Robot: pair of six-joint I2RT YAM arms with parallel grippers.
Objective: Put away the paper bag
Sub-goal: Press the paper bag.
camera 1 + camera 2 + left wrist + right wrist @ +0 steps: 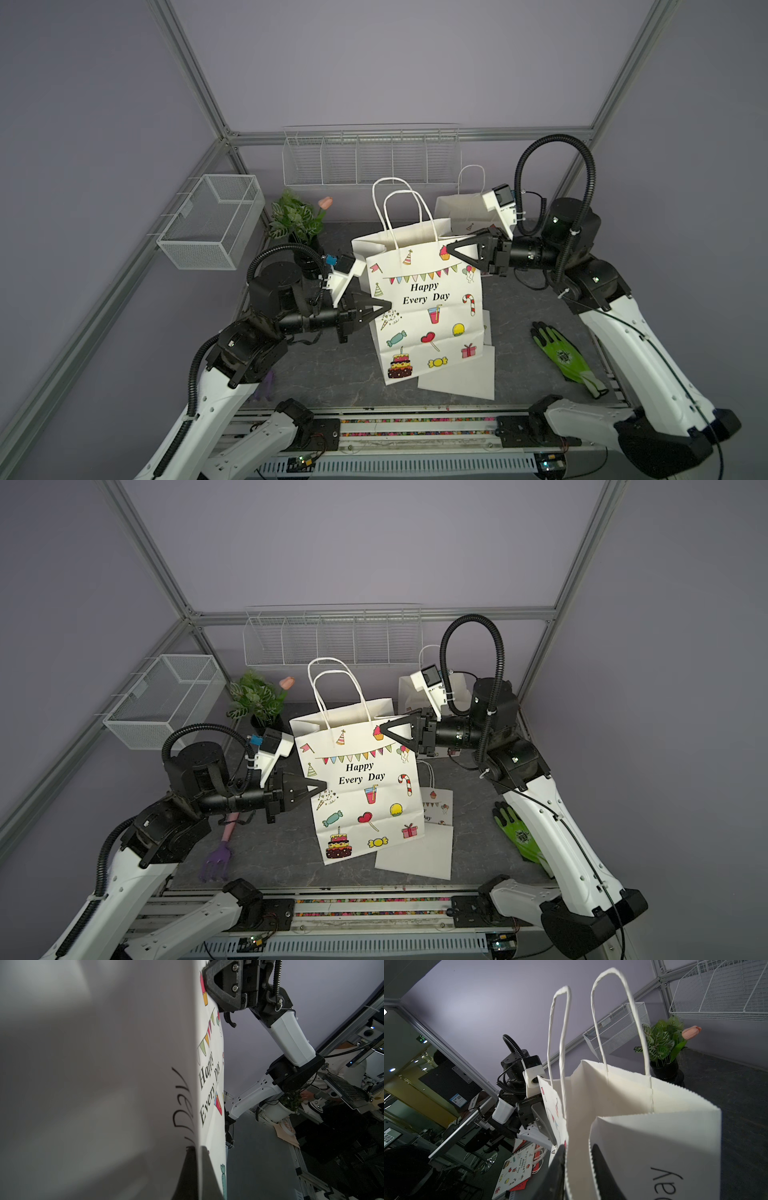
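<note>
**In both top views**, the printed paper bag [424,307] [365,787] is held upright above the middle of the dark tabletop [332,374], handles up, between the two arms. The left pincer [384,307] [320,787] is pressed together on the bag's left edge. The right pincer [451,249] [384,729] sits at its upper right corner.

**Left wrist view:** dark fingers [186,1174] pinch the bag's side fold.

**Right wrist view:** the right pincer's fingers [602,1167] straddle the open rim, paper between them with a gap showing. They do not clamp it yet.
</note>
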